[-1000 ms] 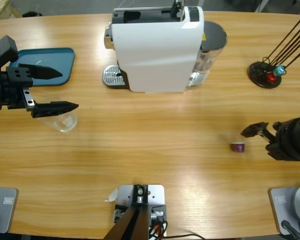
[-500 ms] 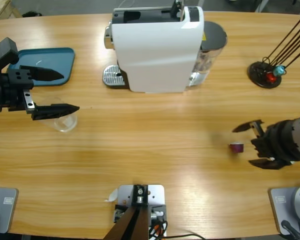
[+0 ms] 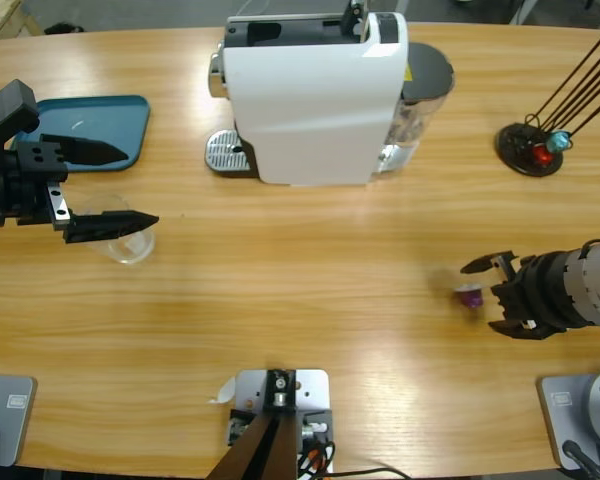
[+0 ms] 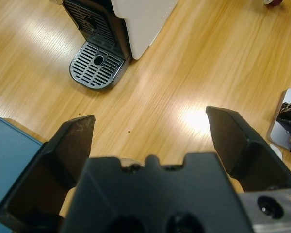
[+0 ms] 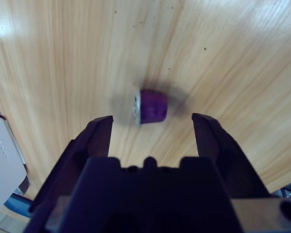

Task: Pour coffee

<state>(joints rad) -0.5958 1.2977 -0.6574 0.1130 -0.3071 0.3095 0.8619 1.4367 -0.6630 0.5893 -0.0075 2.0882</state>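
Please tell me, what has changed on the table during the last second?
The right gripper swung round and moved left to the purple capsule, its open jaws now flanking it without gripping. The left gripper, glass, tray and coffee machine barely changed.
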